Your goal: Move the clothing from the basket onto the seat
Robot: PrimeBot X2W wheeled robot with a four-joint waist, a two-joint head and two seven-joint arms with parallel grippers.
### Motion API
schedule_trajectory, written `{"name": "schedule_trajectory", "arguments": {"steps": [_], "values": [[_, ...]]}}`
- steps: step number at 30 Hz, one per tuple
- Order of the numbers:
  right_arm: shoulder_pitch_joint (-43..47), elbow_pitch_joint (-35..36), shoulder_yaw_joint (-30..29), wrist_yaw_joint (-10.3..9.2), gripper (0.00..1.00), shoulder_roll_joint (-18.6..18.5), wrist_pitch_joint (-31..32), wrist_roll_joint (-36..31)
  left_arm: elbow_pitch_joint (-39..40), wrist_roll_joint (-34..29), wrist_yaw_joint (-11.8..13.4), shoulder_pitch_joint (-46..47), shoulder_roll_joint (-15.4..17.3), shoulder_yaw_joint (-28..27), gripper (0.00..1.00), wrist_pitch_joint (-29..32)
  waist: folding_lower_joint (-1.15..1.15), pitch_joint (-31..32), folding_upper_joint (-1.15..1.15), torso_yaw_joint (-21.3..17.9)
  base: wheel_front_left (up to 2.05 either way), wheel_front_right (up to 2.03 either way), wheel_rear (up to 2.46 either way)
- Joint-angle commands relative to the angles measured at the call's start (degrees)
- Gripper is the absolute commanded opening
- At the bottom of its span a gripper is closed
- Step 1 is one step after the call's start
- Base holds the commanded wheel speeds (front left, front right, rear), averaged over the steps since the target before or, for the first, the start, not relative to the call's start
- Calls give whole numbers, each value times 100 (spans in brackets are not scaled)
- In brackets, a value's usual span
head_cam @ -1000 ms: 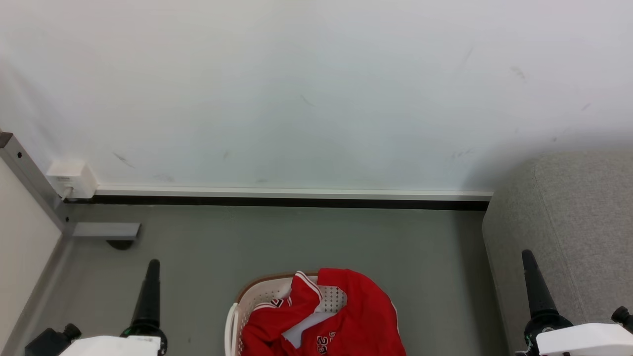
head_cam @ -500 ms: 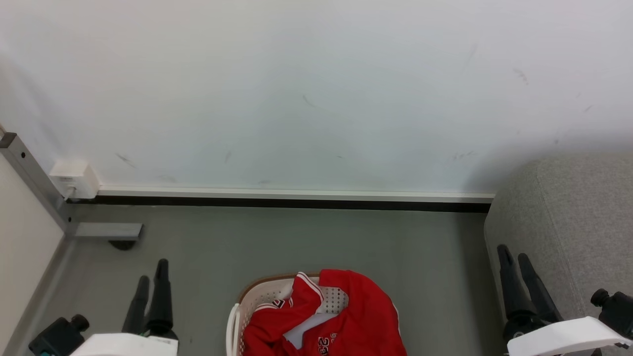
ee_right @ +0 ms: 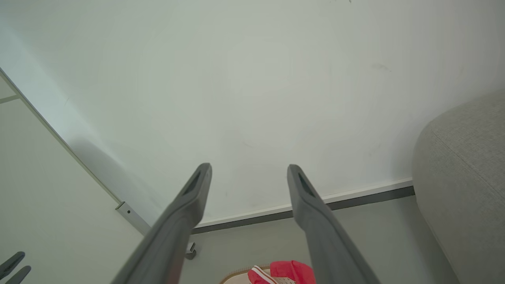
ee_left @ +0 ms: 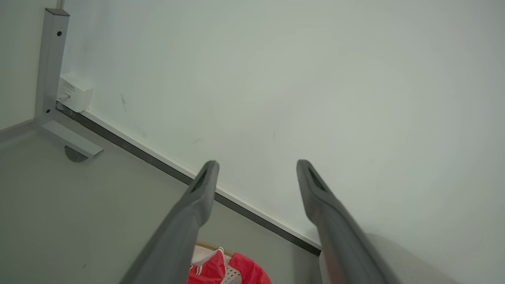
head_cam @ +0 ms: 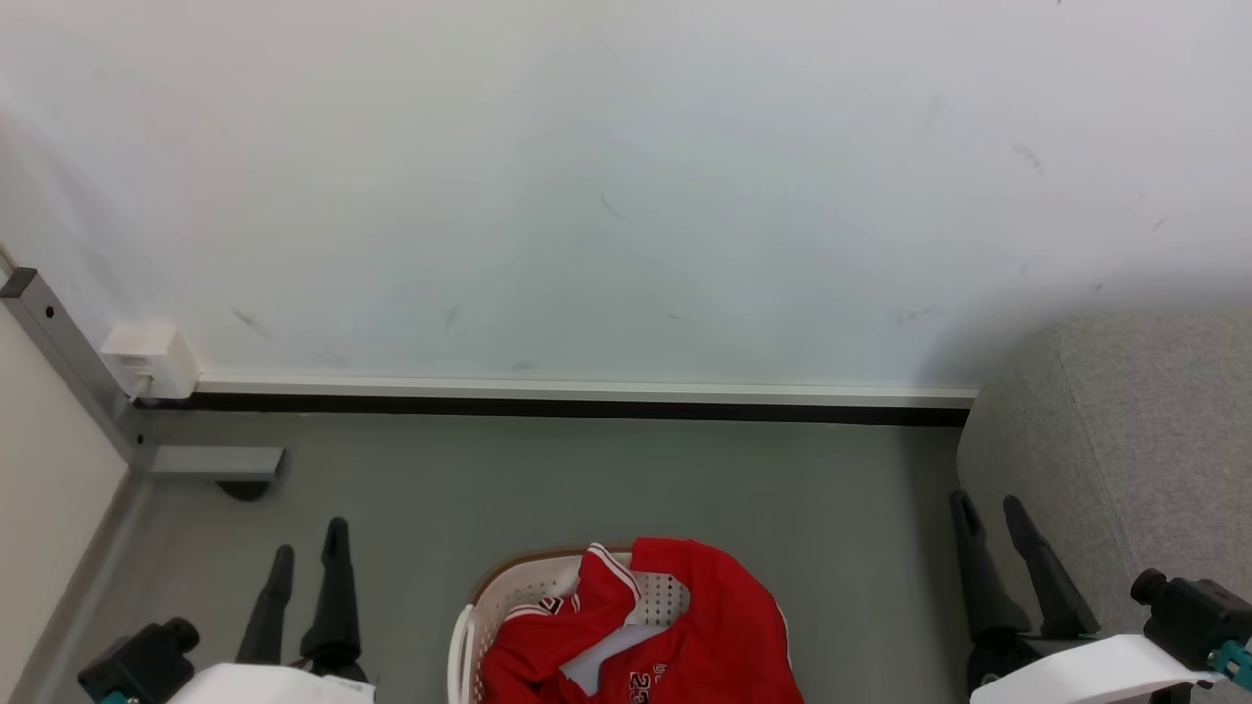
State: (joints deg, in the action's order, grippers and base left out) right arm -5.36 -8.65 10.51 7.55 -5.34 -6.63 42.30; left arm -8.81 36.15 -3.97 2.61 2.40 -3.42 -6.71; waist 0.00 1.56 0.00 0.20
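Long dark tapered fingers (head_cam: 337, 596) rise from white wrist housings (head_cam: 1076, 675) — black cameras (head_cam: 1188, 611) alongside.

Before me sits the basket (head_cam: 518, 590), clothing (head_cam: 704, 626) in it, wall (head_cam: 626, 196) behind. The seat (head_cam: 1125, 430) stands right of it; my left gripper (head_cam: 311, 541) lies left, my right gripper (head_cam: 986, 501) between basket and seat.

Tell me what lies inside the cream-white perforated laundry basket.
Bright red soft garments with white striped trim and a "23" mark lie heaped in the basket, draping over its right rim. A pale patch shows between folds. Whatever lies beneath them is covered.
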Motion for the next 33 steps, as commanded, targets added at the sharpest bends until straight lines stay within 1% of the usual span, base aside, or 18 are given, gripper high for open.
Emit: {"name": "schedule_trajectory", "arguments": {"steps": [1,15,33], "values": [[-119,90,37,-6,100,-58,-75,-212,57,-262,23,-9,51,0,100,-68,0,7,0,-3,0,0,0],[-118,72,129,-7,100,-21,-288,-1061,73,-1141,85,-70,56,54,100,-280,0,63,0,-1,0,0,0],[-120,84,208,-9,100,42,-518,-1799,178,-2132,107,-127,79,129,100,-511,0,117,0,-4,0,0,0]]}}
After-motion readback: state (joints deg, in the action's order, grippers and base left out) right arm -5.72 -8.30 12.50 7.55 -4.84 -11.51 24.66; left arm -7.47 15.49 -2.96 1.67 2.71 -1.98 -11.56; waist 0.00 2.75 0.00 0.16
